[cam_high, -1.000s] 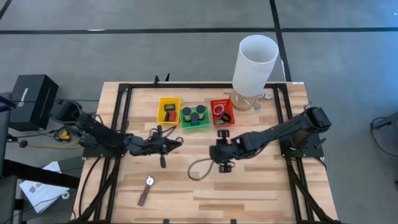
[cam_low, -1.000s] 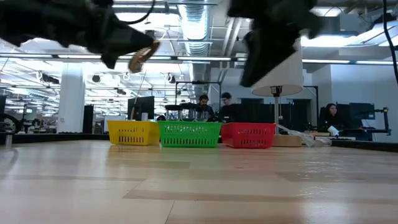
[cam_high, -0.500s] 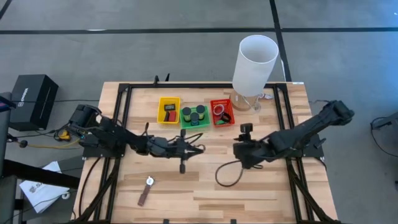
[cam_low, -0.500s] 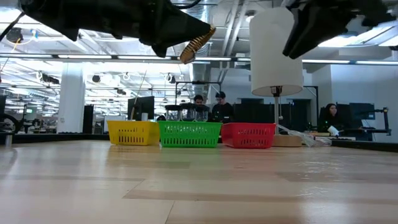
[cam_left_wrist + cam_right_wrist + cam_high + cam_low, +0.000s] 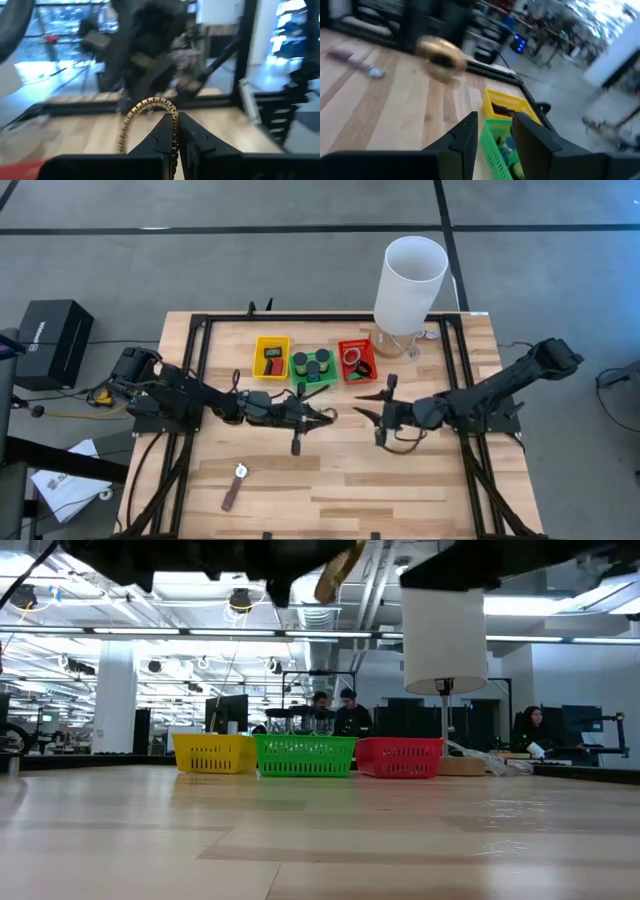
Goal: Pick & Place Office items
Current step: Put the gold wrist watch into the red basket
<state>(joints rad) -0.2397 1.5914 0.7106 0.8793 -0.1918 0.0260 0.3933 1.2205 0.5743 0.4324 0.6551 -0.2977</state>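
My left gripper (image 5: pixel 177 117) is shut on a thin gold link ring (image 5: pixel 142 110), held high over the table's middle (image 5: pixel 328 417). The ring also shows at the low view's top (image 5: pixel 340 568) and as a blur in the right wrist view (image 5: pixel 442 57). My right gripper (image 5: pixel 495 122) stands open and holds nothing. It faces the left gripper from the right (image 5: pixel 372 405). Small office items lie in the yellow tray (image 5: pixel 271 357), green tray (image 5: pixel 314 368) and red tray (image 5: pixel 356 361). A brown strip (image 5: pixel 233 490) lies flat near the front left. My left gripper pinches the gold ring's band (image 5: pixel 175 132) between its two fingers at one spot of the loop. The fingers lie level and point toward the table's right. The ring sticks out past the fingertips and curves to one side, lifted clear of the table.
A tall white cylinder (image 5: pixel 410 280) stands at the back right, behind the red tray. A black frame (image 5: pixel 200 320) edges the table. People sit at desks in the room beyond (image 5: pixel 330 710). Bare wood lies in front of the trays (image 5: pixel 400 480).
My left gripper has carried the ring toward the table's right and a little upward, still shut on it. My right gripper has drawn back toward the right edge and tipped up from pointing down to nearly level, facing left.
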